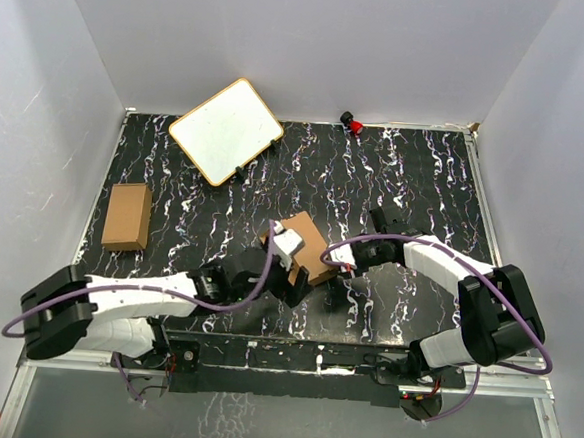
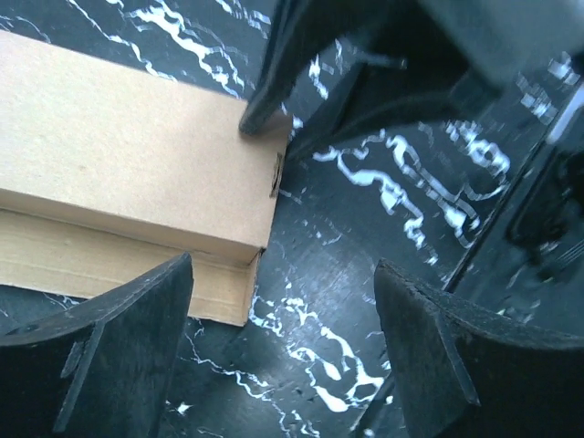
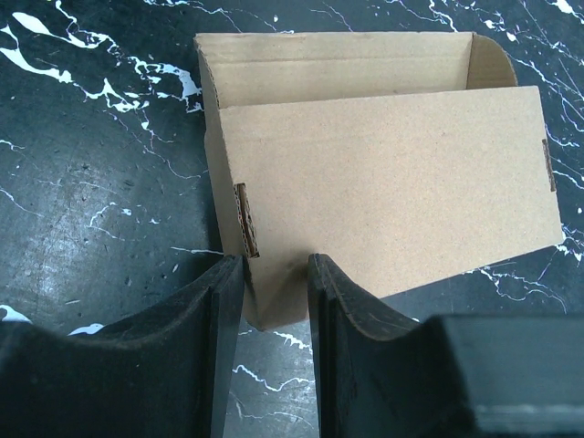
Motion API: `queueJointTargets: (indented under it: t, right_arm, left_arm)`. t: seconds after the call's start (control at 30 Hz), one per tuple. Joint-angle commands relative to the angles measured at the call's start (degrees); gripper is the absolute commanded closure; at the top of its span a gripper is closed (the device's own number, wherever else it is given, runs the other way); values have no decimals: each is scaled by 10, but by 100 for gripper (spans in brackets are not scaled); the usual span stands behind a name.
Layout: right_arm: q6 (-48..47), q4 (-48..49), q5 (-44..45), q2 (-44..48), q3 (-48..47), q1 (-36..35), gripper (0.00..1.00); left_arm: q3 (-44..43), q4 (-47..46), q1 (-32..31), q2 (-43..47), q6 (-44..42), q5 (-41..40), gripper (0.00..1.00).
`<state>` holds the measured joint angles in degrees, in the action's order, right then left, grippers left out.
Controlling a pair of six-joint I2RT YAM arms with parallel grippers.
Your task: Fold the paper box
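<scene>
The paper box (image 1: 305, 245) lies mid-table as a small brown oblong carton with its lid folded down. The right wrist view shows a strip of its inside still visible along the far edge of the paper box (image 3: 383, 182). My right gripper (image 3: 276, 274) is shut on the box's near corner, one finger on each side of it. It reaches in from the right (image 1: 341, 268). My left gripper (image 2: 283, 310) stands open over bare table just off the end of the box (image 2: 128, 155), with nothing between its fingers. It sits at the box's near side (image 1: 293, 279).
A second small brown carton (image 1: 128, 216) lies at the left. A white board with a tan rim (image 1: 226, 130) lies at the back left, and a small red object (image 1: 356, 124) sits at the back edge. White walls enclose the black marbled table (image 1: 424, 188).
</scene>
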<state>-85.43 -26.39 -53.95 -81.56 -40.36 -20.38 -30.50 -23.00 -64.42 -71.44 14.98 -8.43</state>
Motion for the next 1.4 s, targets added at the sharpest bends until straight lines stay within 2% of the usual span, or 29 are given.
queueJointTargets:
  t: [0.0, 0.1, 0.2, 0.37, 0.47, 0.53, 0.73, 1.1, 1.23, 1.37]
  right_arm:
    - [-8, -11, 14, -18, -2, -5, 62]
    - [-8, -12, 15, -19, -2, -6, 62]
    - [-8, -11, 15, -19, -2, -6, 62]
    - [-7, -12, 14, -19, -3, -7, 62]
    - [-7, -12, 15, -19, -3, -8, 62]
    - [-7, -12, 14, -19, -3, -7, 62]
    - [-7, -13, 16, -20, -4, -9, 62]
    - [-9, -14, 17, -22, -4, -12, 62]
    - [-9, -14, 17, -23, -4, -14, 62]
    - [-9, -15, 17, -23, -5, -14, 62]
  left_arm:
    - [-27, 66, 54, 70, 119, 57, 21]
    - [-11, 58, 114, 106, 216, 113, 18]
    - [22, 55, 140, 151, 296, 99, 4]
    - [103, 1, 146, 192, 464, 45, 3]
    - [146, -49, 146, 170, 548, 39, 3]
    - [148, -37, 144, 135, 584, 39, 3]
    - [152, -97, 115, 46, 652, 3, 3]
    - [127, -200, 75, -97, 723, -28, 3]
    - [97, -169, 63, -128, 751, -35, 7]
    - [87, -145, 44, -139, 801, -54, 18]
